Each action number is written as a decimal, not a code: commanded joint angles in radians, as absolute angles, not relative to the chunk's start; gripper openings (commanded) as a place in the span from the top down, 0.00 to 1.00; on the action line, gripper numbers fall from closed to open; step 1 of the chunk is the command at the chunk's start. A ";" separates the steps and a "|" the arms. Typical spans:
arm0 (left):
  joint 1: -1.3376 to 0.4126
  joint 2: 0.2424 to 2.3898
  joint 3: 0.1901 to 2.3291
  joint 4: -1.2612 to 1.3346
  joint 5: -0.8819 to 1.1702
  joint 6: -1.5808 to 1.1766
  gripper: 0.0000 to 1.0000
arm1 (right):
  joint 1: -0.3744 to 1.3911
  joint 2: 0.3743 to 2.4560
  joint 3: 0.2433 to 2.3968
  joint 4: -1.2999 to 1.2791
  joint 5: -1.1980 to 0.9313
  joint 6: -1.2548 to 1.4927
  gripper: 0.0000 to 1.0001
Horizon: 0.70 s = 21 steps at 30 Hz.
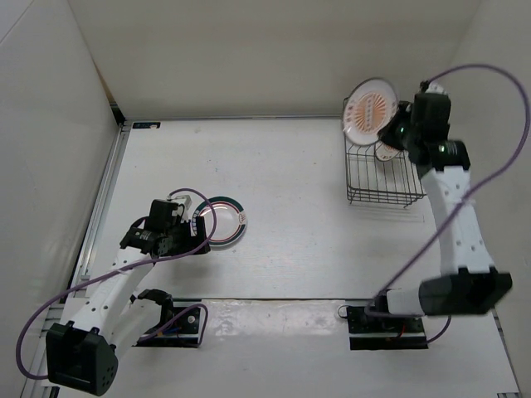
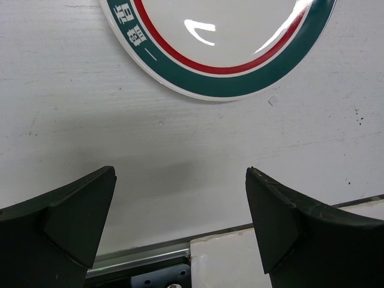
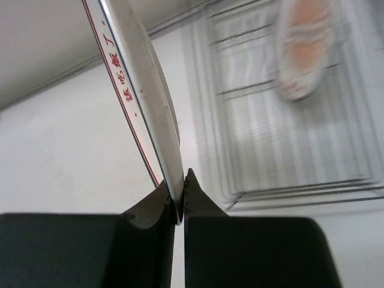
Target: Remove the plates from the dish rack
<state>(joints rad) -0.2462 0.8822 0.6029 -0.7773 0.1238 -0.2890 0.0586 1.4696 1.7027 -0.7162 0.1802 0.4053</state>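
My right gripper [image 1: 397, 124] is shut on the rim of an orange sunburst plate [image 1: 369, 109], which it holds tilted above the far end of the black wire dish rack [image 1: 358, 178]. In the right wrist view that plate [image 3: 138, 90] runs edge-on up from my pinched jaws [image 3: 180, 183]. A second orange plate [image 1: 386, 152] stands in the rack, blurred in the right wrist view [image 3: 303, 51]. A teal-ringed plate [image 1: 226, 220] lies flat on the table. My left gripper [image 1: 197, 230] is open just beside it, and its jaws [image 2: 180, 174] stand wide and empty short of the plate's rim [image 2: 222, 84].
White walls enclose the table on the left, back and right. A metal rail [image 1: 104, 199] runs along the left side. Both arm bases sit on the near edge, with purple cables looping above each arm.
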 commanded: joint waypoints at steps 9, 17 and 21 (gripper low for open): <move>-0.250 0.908 0.626 -0.761 0.158 -0.285 0.00 | 0.320 1.132 0.898 -0.376 -0.413 0.632 1.00; -0.250 0.916 0.623 -0.762 0.153 -0.284 0.00 | 0.440 1.060 0.434 -0.066 -0.350 0.820 1.00; -0.250 0.916 0.624 -0.759 0.155 -0.285 0.00 | 0.460 1.109 0.379 -0.031 -0.339 0.827 0.86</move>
